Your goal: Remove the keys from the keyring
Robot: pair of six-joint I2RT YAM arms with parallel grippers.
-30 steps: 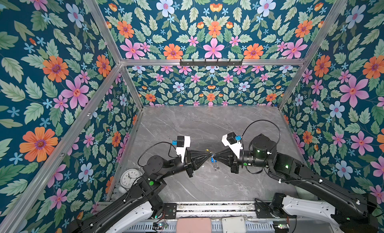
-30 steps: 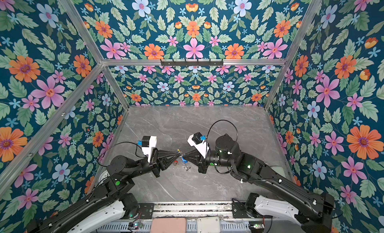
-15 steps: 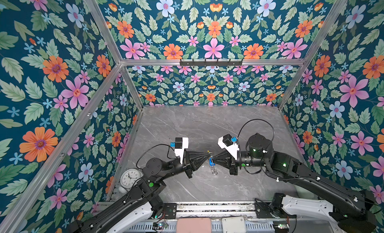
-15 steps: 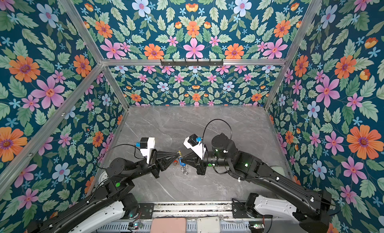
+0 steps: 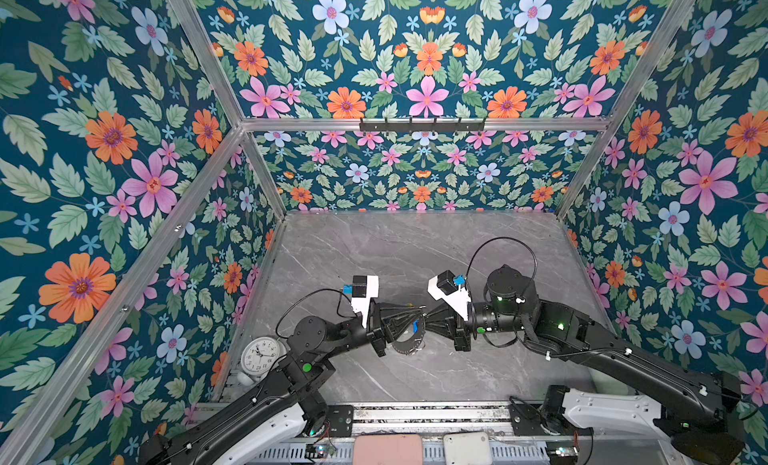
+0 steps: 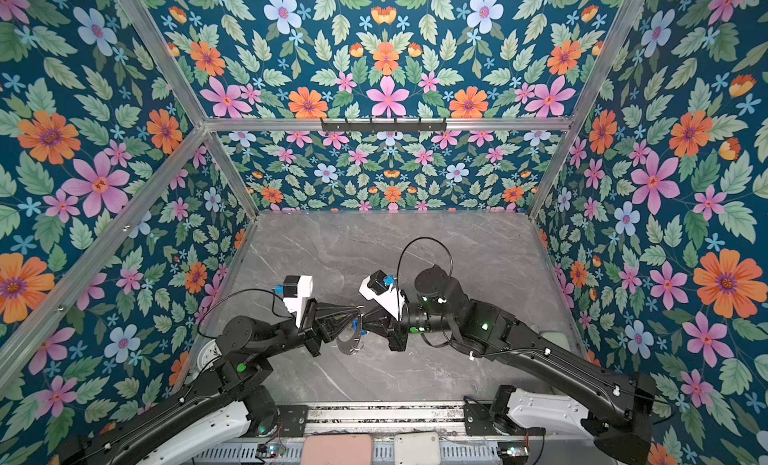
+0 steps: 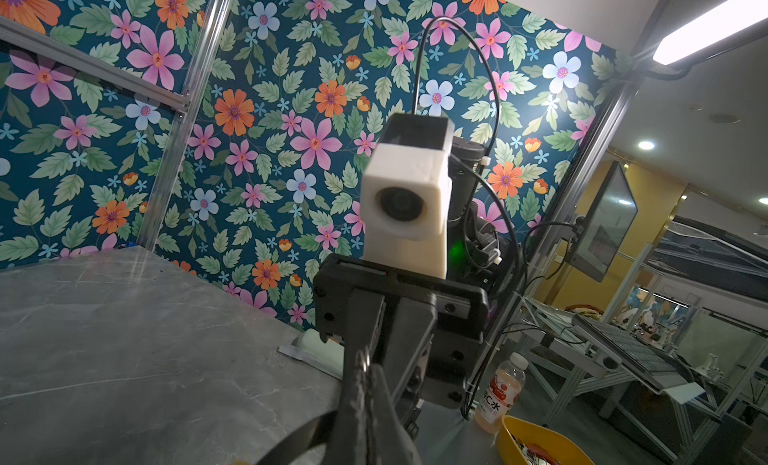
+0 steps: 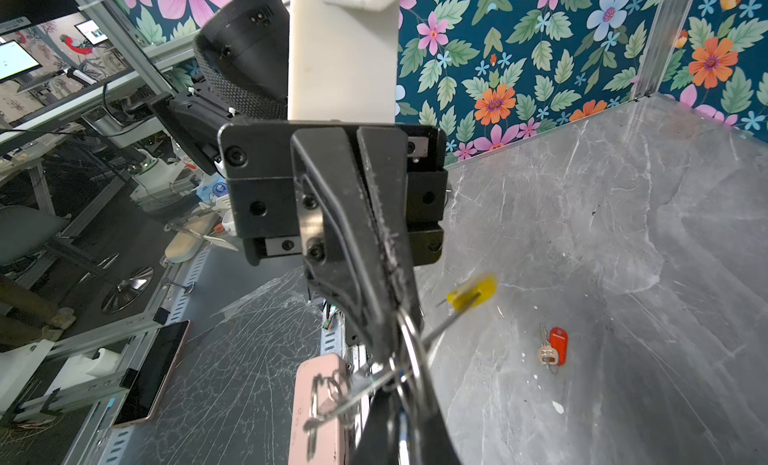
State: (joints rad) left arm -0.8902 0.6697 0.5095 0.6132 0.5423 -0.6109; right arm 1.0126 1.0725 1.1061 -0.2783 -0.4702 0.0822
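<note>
My left gripper (image 5: 417, 311) and right gripper (image 5: 426, 313) meet tip to tip above the front middle of the grey table (image 5: 415, 242), both shut. The keyring (image 5: 406, 345), a thin grey ring, hangs under the left fingertips, which pinch its rim. In the right wrist view, silver loops (image 8: 409, 338) sit where the tips meet. A blurred yellow piece (image 8: 471, 292) sticks out beside them. The blue key (image 5: 415, 326) dangles just under the left fingertips. The red key (image 8: 555, 346) lies loose on the table. It is hidden in both top views.
A white clock (image 5: 260, 355) stands at the table's front left corner. A pink device (image 5: 387, 449) and a white one (image 5: 466, 448) lie on the front rail. Off the table, the left wrist view shows a bottle (image 7: 500, 390) and a yellow bowl (image 7: 536, 442).
The right arm has edged a little to the left, toward the left gripper. Both grippers stay shut, tip to tip. The hanging ring has swung under the left fingertips.
</note>
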